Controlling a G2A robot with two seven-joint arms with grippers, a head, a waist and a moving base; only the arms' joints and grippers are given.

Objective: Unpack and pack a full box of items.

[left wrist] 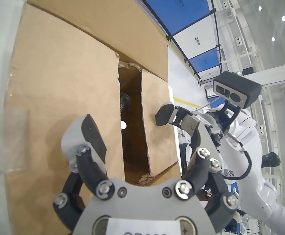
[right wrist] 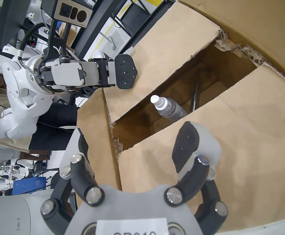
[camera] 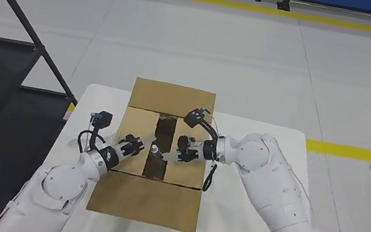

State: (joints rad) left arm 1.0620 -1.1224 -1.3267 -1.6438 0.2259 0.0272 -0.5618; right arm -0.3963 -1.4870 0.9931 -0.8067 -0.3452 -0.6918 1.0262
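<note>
On the white table (camera: 219,224) sat the cardboard box (camera: 146,201), its inner flaps nearly shut with a gap between them. The left gripper (camera: 133,144) and the right gripper (camera: 187,149) hung over those flaps, both spread wide. A white-capped bottle (right wrist: 165,108) showed inside the box, down through the gap.

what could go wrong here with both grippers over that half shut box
The clear bottle with a white cap sits in a narrow gap between the inner flaps of the brown cardboard box; a gripper going in may snag a flap or tip it. The open left gripper and open right gripper sit close together and might collide.
</note>
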